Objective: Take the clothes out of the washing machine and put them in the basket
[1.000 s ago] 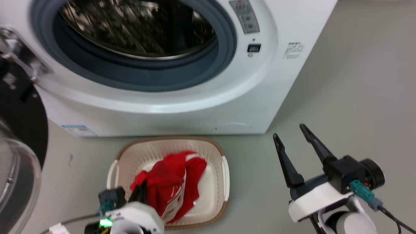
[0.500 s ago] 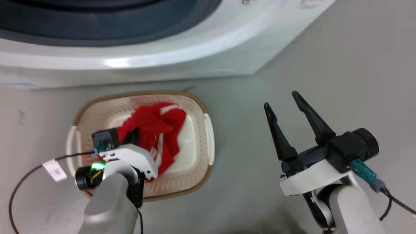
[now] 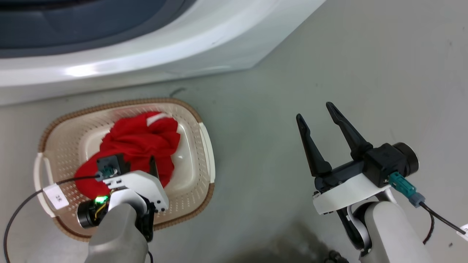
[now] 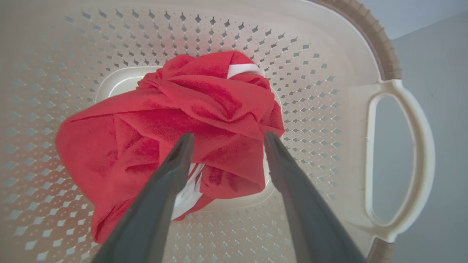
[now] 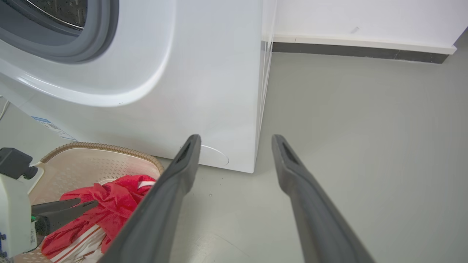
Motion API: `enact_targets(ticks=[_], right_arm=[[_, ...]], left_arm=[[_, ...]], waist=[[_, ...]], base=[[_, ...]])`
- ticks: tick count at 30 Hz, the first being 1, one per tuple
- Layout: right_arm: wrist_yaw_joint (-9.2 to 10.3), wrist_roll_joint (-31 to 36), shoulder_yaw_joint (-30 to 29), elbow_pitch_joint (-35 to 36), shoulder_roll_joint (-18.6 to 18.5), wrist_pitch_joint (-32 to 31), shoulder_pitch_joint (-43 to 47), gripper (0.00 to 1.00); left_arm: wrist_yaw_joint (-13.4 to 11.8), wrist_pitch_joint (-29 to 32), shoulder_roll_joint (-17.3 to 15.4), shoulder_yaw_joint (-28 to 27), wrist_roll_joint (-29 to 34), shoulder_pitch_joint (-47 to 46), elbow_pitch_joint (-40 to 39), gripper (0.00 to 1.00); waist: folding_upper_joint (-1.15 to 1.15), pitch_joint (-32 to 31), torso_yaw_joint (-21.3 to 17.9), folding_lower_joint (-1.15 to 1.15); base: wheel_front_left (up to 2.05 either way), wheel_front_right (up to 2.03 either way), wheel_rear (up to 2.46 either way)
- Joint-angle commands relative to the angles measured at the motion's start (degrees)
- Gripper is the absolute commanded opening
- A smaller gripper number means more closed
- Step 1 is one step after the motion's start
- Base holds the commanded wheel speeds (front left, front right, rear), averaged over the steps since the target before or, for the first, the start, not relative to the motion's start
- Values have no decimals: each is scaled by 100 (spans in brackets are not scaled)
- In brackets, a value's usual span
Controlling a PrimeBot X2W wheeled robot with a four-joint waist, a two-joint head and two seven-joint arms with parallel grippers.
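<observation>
Down at the basket [image 3: 120,102] now, which sits on the floor [image 3: 329,54] just in front of the washing machine [image 3: 146,54]. The red clothes [image 3: 139,142] lie bunched inside it, a sliver of white trim showing at the far side of the heap.

The left tool [image 4: 228,136] hangs right over that heap. In the left wrist view its two dark fingers are spread wide, the cloth lying beneath and between them, and nothing is pinched. Whether the tips touch the fabric, I cannot tell.

Over to the right tool [image 3: 314,111]: it is also spread and empty, hovering above bare floor well apart from the basket, fingers pointing towards the machine's corner.

So this reads as the tail end of the placing step, with the garment in the basket and the grip let go.

The next move looks simple but needs care. The left tool should lift straight up, fingers kept apart, so no fold of that soft cloth snags and rides out over the rim. After that, a look into the drum is called for. Little of its steel shows in the right wrist view, so whether anything is left inside cannot be judged from here.
</observation>
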State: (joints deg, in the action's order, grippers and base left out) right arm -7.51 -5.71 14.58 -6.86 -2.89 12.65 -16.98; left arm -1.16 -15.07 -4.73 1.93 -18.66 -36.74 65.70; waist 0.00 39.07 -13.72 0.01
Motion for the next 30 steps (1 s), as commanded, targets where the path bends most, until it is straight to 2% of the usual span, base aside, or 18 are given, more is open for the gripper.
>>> enact_targets(ticks=[1, 7, 14, 20, 30], right_arm=[[4, 14, -30, -50, 3, 52, -2, 100], [4, 171, -241, -255, 2, 37, 276, 100], [4, 324, -459, -134, 3, -120, 701, 100], [4, 371, -692, 85, 3, -288, 1043, 100], [4, 496, -975, 453, 3, -491, 1385, 100]], left_arm=[[26, -14, 18, 2, 20, 113, -7, 100], [189, -14, 102, -56, 88, 611, -492, 100], [328, -14, 148, -237, 277, 1340, -1657, 100], [419, -14, 169, -387, 583, 1822, -2905, 100], [405, -14, 172, -437, 1176, 2467, -5002, 100]], waist=[[0, -427, 169, -1], [0, -1456, 465, -1], [0, -2402, 781, -1], [0, -2916, 1017, -1], [0, -3451, 1234, -1]], base=[[0, 0, 0], [0, 0, 0], [0, 0, 0], [0, 0, 0], [0, 0, 0]])
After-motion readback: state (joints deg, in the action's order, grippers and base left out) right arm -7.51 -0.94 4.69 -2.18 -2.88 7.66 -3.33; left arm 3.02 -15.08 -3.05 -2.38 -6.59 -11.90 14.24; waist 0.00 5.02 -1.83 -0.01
